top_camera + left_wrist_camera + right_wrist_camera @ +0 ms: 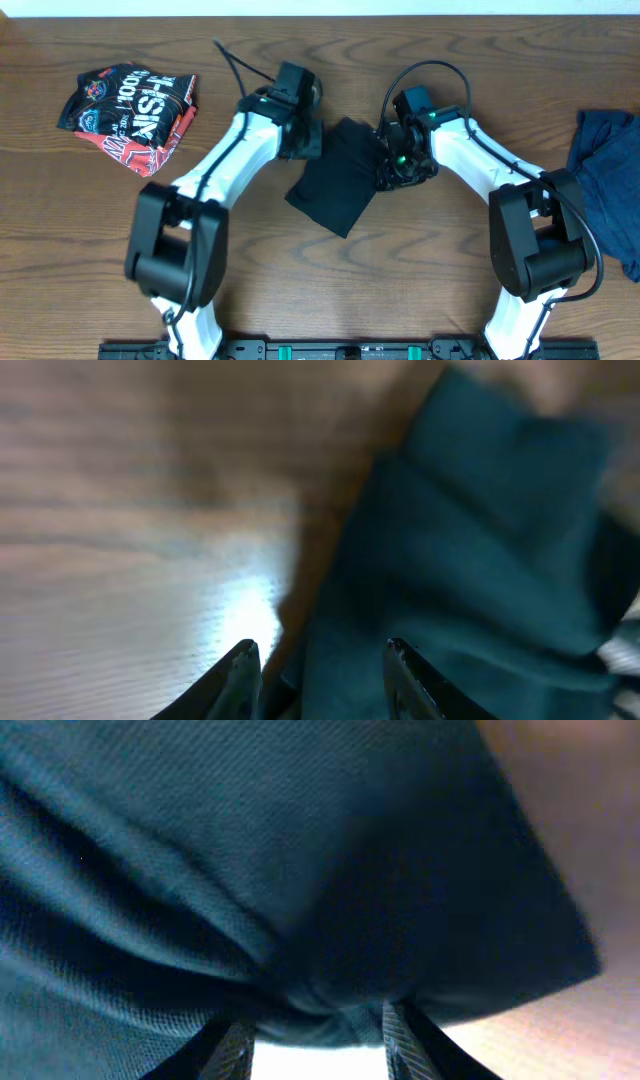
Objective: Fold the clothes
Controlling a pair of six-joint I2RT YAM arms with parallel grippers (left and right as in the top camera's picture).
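- The brown wood-grain table [330,290] carries everything in the overhead view. Its grain runs left to right.
- The white-and-black left arm [215,165] rises from the near edge and reaches far and rightward to the left side of the middle garment. The white-and-black right arm [480,160] mirrors it from the other side, a green light showing near its wrist.
- The black-looking, roughly rectangular cloth garment [335,185] lies tilted at the middle of the table between the two arm ends, one corner pointing near. In the wrist views it reads as dark teal knit [480,560] [250,850].
- A crumpled dark blue fabric garment [610,180] sits at the right edge of the table, partly cut off by the frame and well apart from the middle garment.
- A bunched black, red and white printed garment [130,110] lies at the far left, also well apart from the arms' ends.
- The right jaws are at the right edge of the middle garment. In the right wrist view the fabric's folds gather between the two fingertips [235,1040] — part open, not clamped on the cloth.
- The left jaws are at the garment's far-left edge. In the blurred left wrist view the cloth's edge runs in between the fingertips [245,660], with bare table to the left — I cannot tell whether they pinch it or merely straddle it.
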